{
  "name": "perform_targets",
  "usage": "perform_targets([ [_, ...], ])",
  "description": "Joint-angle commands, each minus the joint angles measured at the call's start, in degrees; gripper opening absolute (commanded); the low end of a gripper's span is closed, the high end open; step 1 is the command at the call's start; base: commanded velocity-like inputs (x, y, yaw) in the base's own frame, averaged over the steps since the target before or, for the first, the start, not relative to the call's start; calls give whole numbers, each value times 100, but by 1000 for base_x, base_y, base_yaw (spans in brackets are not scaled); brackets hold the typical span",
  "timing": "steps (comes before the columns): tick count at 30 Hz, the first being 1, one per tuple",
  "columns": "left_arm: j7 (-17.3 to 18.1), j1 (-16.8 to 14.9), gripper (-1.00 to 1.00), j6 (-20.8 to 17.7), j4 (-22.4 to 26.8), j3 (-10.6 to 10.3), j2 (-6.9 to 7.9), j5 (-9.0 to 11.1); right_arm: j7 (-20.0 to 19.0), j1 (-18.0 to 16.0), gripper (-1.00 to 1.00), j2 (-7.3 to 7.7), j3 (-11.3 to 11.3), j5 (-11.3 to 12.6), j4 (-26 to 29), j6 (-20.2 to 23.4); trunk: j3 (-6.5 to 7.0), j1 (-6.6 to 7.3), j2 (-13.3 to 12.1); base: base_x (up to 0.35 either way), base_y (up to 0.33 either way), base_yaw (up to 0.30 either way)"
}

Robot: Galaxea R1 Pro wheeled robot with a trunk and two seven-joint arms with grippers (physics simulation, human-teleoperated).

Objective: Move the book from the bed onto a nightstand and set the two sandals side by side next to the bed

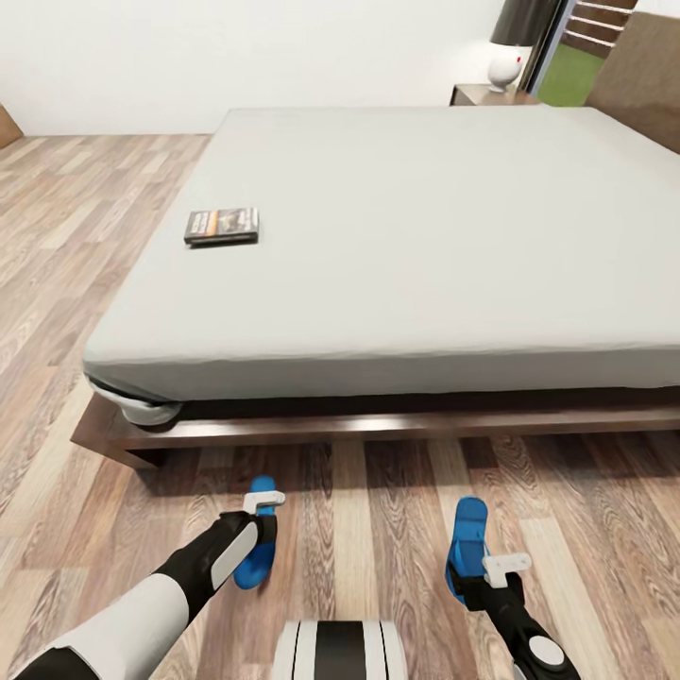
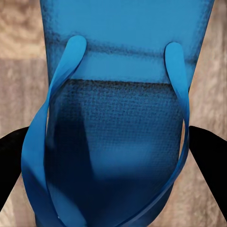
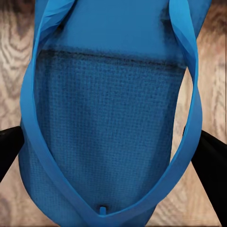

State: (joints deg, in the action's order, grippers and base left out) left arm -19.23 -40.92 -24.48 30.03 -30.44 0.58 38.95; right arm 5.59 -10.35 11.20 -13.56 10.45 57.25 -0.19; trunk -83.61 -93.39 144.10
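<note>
Head view has both arms down low over the plank floor (image 1: 85,236) just in front of the bed (image 1: 397,246), each over a blue sandal, left sandal (image 1: 257,557) and right sandal (image 1: 469,534) apart from one another, while the book (image 1: 222,226) lies flat on the mattress near its left edge. Left gripper (image 2: 113,161) and right gripper (image 3: 113,156) each straddle a sandal, dark fingers (image 2: 208,161) at either side; contact is unclear.
</note>
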Motion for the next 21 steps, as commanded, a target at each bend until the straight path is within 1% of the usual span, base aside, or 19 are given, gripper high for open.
perform_targets([
  [1, -55, -4, -100, -13, 17, -41, 7, 52, 47, 5, -100, 23, -33, 59, 15, -18, -26, -1, 3, 0, 0, 0],
  [5, -55, -4, -100, -8, 34, -41, 11, 52, 47, 27, -100, 64, -33, 61, 46, -80, -115, -12, 9, 0, 0, 0],
  [8, -55, -4, -100, -7, 37, -41, 11, 52, 47, 31, -100, 73, -33, 65, 55, -97, -115, -12, 9, 0, 0, 0],
  [9, -55, -4, -100, -6, 38, -41, 11, 52, 47, 40, -100, 74, -33, 67, 70, -99, -137, -14, 10, 0, 0, 0],
  [12, -55, -4, -100, -4, 41, -41, 12, 52, 52, 203, -100, 86, -30, 68, 312, -103, -204, -22, 14, 0, 0, 0],
  [17, -55, -4, -100, 7, 52, -41, 16, 52, 55, 274, -100, 95, -25, 69, 416, -104, -314, -35, 21, 0, 0, 0],
  [21, -28, -4, -100, 174, 53, -42, 20, 52, 56, 285, -100, 100, -25, 70, 432, -104, -403, -45, 26, 0, 0, 0],
])
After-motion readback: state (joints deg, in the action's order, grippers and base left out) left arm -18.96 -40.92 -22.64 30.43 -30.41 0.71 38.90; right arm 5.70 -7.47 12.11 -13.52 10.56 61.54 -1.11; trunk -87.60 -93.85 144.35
